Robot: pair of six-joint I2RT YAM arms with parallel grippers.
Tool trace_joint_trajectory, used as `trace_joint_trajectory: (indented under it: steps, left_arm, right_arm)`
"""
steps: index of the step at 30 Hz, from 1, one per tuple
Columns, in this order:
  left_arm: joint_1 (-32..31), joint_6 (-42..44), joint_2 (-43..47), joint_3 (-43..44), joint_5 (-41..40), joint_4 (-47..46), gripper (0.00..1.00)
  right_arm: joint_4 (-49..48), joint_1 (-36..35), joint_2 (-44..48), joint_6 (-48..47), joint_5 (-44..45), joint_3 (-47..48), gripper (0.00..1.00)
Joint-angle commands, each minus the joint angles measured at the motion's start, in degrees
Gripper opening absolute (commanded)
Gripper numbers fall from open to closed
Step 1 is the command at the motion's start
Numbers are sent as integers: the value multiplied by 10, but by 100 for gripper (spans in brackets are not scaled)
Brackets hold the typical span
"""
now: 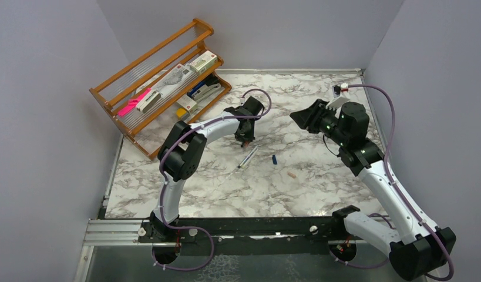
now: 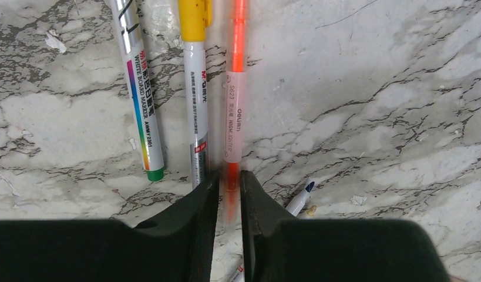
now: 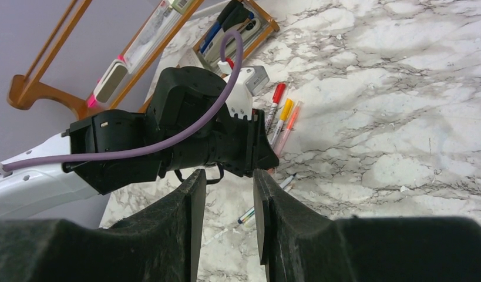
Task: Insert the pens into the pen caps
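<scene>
Worktop (image 2: 373, 88) white marbled, grey-black veins, highlighter (image 2: 235, 106) salmon-orange with pale pink label, left of highlighter a yellow-capped white pen (image 2: 195, 106), farther left a white marker (image 2: 141, 111), rainbow stripe, green end.

Orange highlighter (image 2: 234, 117) blurred low inside left pincer (image 2: 229, 175), yellow-capped marker (image 2: 195, 94) cut off at top edge

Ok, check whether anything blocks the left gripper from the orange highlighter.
Nothing visible does. The left gripper has a finger on each side of the orange highlighter, at its near end. The yellow-capped marker lies close alongside, right by one finger, but not between the gripper and the highlighter.
</scene>
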State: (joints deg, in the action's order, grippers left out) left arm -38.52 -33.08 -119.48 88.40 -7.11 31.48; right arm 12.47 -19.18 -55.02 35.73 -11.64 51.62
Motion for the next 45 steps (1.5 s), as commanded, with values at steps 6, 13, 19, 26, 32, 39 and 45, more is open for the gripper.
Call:
trace_joint_trajectory:
  steps: [6, 13, 19, 26, 32, 39, 45]
  left_arm:
    - [-3, 13, 71, 27, 4, 11, 27]
    - [-34, 97, 119, 27, 14, -12, 37]
    - [-59, 179, 147, -41, 63, -44, 35]
    - [-62, 213, 169, -96, 47, -37, 35]
    - [-63, 225, 165, -108, 63, -33, 36]
    - [-63, 216, 149, -131, 62, -35, 36]
    - [-63, 208, 139, -141, 45, -36, 36]
  right_arm:
    - [80, -2, -63, -36, 15, 27, 24]
    - [132, -2, -116, -77, 22, 34, 24]
    - [116, -2, -113, -43, 24, 17, 24]
    - [112, -2, -111, -20, 18, 1, 24]
    - [109, -2, -115, -18, 16, -1, 24]
    - [108, -2, -119, -15, 11, -4, 24]
    - [106, -2, -119, -15, 9, -9, 23]
